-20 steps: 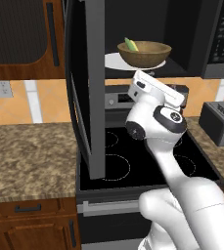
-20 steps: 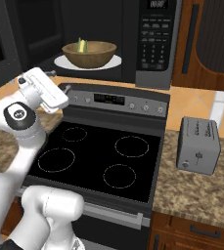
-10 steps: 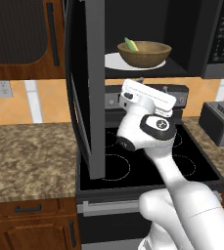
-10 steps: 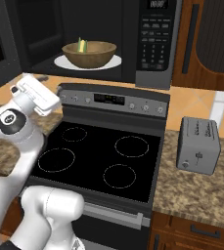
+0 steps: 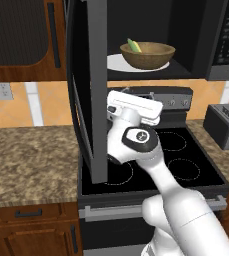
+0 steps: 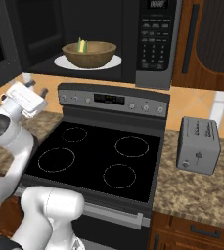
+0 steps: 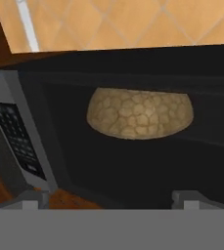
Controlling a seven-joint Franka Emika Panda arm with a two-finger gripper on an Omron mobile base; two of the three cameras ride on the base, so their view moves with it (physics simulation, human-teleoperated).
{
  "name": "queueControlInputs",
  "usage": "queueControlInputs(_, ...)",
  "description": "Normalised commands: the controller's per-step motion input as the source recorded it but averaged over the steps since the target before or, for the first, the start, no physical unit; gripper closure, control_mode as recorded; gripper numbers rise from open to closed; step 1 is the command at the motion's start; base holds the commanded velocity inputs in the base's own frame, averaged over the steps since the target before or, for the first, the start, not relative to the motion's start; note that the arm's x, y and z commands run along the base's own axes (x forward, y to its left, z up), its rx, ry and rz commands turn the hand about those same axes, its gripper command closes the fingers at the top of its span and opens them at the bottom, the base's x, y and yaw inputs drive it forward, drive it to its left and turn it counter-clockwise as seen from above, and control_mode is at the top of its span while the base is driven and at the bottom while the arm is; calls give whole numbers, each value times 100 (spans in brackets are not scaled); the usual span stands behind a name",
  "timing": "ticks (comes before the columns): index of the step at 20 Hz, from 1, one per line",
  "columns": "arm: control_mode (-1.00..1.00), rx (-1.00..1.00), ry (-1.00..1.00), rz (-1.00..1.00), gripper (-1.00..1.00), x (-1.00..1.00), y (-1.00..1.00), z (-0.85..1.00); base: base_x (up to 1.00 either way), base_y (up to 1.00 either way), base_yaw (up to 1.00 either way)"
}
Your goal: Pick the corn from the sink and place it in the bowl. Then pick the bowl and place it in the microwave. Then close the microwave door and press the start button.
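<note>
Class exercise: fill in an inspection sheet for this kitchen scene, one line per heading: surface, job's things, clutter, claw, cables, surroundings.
Surface: black glass stove with four ring marks, nothing on it; speckled stone counter on both sides.
Job's things: corn lies in the bowl; bowl sits on a white plate inside the microwave; door stands open, swung out to the left.
Clutter: grey toaster on the right counter.
Claw: claw open, empty, raised over the stove's left side, below the microwave and beside the open door.
Cables: nothing seen.
Surroundings: brown wooden cabinets, orange tiled wall, a wall outlet.
</note>
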Motion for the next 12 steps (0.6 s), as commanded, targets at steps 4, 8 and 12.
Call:
queueControlInputs(4,-100,-19,0,-11,-100,26,52,-45,0,0,0)
queueControlInputs(8,-100,-15,0,-11,-100,29,53,-22,0,0,0)
queueControlInputs(12,-100,-9,0,-8,-100,42,58,-3,0,0,0)
